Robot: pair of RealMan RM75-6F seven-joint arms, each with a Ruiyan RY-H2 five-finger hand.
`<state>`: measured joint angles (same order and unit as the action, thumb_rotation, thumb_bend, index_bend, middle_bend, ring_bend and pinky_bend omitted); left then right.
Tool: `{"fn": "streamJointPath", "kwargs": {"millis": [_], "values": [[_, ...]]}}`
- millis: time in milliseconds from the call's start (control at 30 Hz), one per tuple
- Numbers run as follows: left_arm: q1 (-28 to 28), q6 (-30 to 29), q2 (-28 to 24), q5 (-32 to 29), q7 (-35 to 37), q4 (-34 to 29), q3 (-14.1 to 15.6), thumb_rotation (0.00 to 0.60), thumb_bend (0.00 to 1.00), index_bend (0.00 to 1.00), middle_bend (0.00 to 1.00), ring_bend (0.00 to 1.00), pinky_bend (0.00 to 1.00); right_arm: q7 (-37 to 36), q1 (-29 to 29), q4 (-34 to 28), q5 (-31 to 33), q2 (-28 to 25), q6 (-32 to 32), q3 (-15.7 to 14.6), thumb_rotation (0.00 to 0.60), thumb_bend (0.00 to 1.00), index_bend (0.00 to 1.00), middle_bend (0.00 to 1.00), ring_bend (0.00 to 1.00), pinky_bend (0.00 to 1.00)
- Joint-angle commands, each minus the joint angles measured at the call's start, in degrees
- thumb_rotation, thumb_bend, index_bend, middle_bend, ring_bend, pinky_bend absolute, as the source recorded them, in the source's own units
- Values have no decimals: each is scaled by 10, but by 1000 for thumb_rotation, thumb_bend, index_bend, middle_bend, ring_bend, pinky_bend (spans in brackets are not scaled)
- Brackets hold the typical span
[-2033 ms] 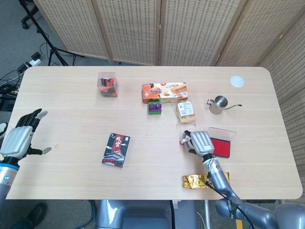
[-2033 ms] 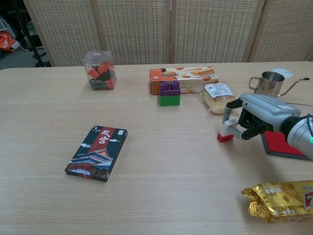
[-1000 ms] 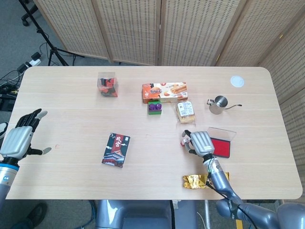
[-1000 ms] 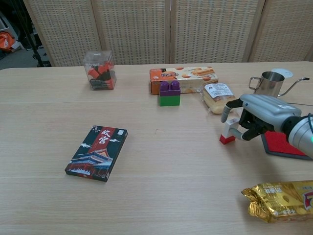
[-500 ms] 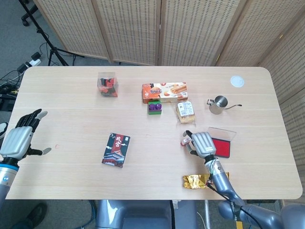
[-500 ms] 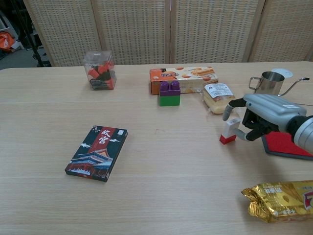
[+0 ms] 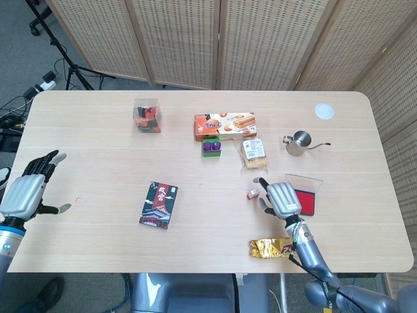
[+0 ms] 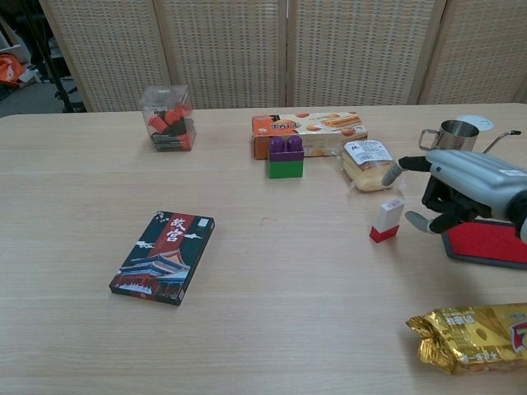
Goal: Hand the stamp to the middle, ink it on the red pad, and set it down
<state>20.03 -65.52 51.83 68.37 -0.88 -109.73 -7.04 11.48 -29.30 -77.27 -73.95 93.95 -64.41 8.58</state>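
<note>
Chest view: red pieces [image 8: 170,123] inside clear box [image 8: 168,102]

The light wooden table [image 7: 98,143] carries a clear box of red pieces [image 7: 148,115], orange biscuit carton [image 7: 224,125], purple-and-green block [image 7: 210,147], wrapped bread [image 7: 253,152], steel pitcher [image 7: 299,142], dark card box [image 7: 159,205], red-and-white stamp [image 8: 386,220], red ink pad [image 7: 306,198] and gold snack packet [image 7: 267,248].

white-and-red stamp [image 8: 386,220], red ink pad [image 8: 487,241]

Our right hand [image 7: 281,198] is moving away, fingers apart, at three o'clock of the stamp [image 7: 253,193], just beside the red pad [image 7: 305,199].
</note>
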Motion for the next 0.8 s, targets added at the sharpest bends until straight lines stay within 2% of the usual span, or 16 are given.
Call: {"fn": "streamJointPath", "kwargs": {"millis": [33,200,300,333,367,400,467,533,567,633,800], "values": [[-5,-5,-6,11,10,-4,2,600,15,0,0,0,0,12,18,-55,-23,-39,-35,-8,600,465,255,967,1000,1000],[-18,-19,-17,36,29,-9,9,600,15,0,0,0,0,6,42,-125,-63,-94,-91,-12,600,377,254,947,1000,1000],[-29,-30,-24,52,45,-9,15,600,15,0,0,0,0,-5,58,-155,-81,-127,-124,-10,600,195,243,864,935,1000],[-35,-38,-27,59,52,-9,17,600,16,0,0,0,0,-9,65,-165,-88,-142,-138,-9,600,106,230,785,841,961],[-39,-42,-29,64,57,-8,19,600,15,0,0,0,0,-11,70,-170,-93,-151,-147,-9,600,40,203,655,671,865],[-46,-50,-32,72,65,-8,22,600,16,0,0,0,0,-13,78,-178,-100,-164,-161,-10,600,14,178,549,533,776],[-57,-64,-36,87,77,-6,27,600,15,0,0,0,0,-11,92,-194,-104,-191,-172,-16,600,0,89,231,148,469],[-67,-76,-38,103,85,-2,34,600,16,0,0,0,0,5,104,-211,-104,-219,-180,-23,600,0,31,68,23,300],[-73,-84,-37,112,89,1,39,600,16,0,0,0,0,8,111,-219,-108,-233,-186,-27,600,0,11,19,0,238],[-83,-98,-34,128,93,11,45,600,16,0,0,0,0,6,122,-226,-119,-257,-197,-34,600,0,0,0,0,191],[-108,-139,-17,149,103,44,53,600,16,0,0,0,0,11,160,-197,-152,-274,-265,-41,600,0,0,0,0,135]]}}
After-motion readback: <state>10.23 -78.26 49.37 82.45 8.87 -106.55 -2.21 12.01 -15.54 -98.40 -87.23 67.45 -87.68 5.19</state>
